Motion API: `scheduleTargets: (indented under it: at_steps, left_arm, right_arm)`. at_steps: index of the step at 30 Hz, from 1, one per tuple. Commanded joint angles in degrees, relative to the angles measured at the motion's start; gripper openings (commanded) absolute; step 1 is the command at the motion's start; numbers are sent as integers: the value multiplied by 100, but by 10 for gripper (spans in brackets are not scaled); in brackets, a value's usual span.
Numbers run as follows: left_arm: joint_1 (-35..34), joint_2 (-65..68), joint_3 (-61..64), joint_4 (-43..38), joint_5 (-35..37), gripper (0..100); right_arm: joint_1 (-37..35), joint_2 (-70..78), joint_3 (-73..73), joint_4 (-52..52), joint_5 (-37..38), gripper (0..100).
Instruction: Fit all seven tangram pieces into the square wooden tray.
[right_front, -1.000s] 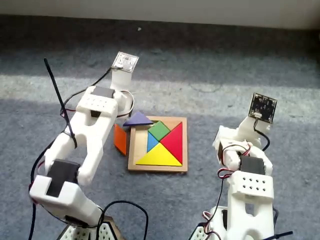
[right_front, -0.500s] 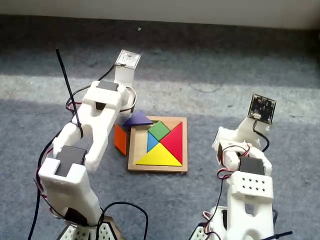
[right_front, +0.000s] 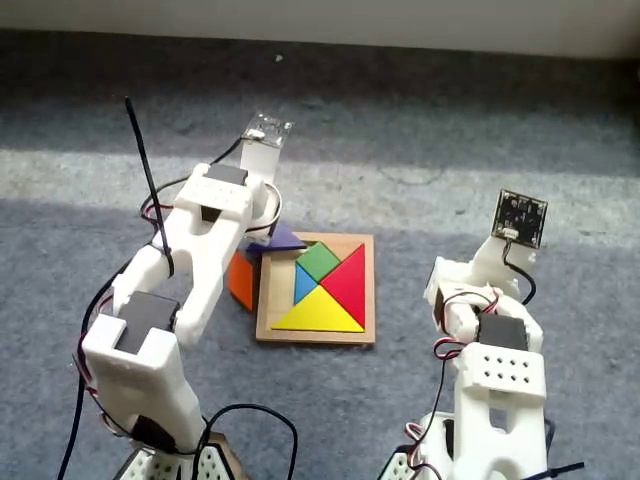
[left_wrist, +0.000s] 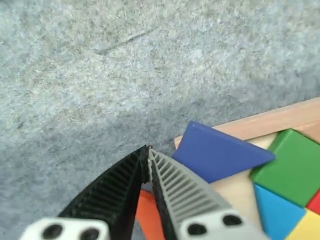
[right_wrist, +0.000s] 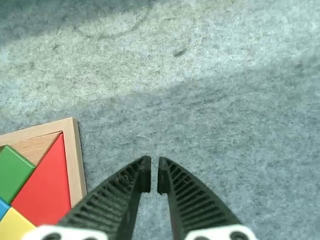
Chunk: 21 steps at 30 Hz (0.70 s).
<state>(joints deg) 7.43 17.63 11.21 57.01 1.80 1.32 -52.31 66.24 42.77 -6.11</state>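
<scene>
Just beside left pincer (left_wrist: 148, 150) (tips together), blue triangle (left_wrist: 215, 156), overlapping tray (left_wrist: 280, 116) corner

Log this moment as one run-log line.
left gripper: shut, empty, beside purple triangle | purple triangle: across tray corner | orange piece: on carpet beside tray | right gripper: shut, over carpet

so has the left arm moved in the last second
Yes. In the high view the left arm has swung toward the wooden tray, which stayed put, and now covers part of the blue triangle.
</scene>
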Motion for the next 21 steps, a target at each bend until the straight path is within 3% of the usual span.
scheduleTargets:
  at_steps: [1,21]
  left_arm:
    - [242,-75,-233,176,18,9]
    - [611,-84,-242,545,18,5]
  right_arm:
    - [-48,-154,-22,-127,88,37]
    - [-40,-110,13,-365,97,37]
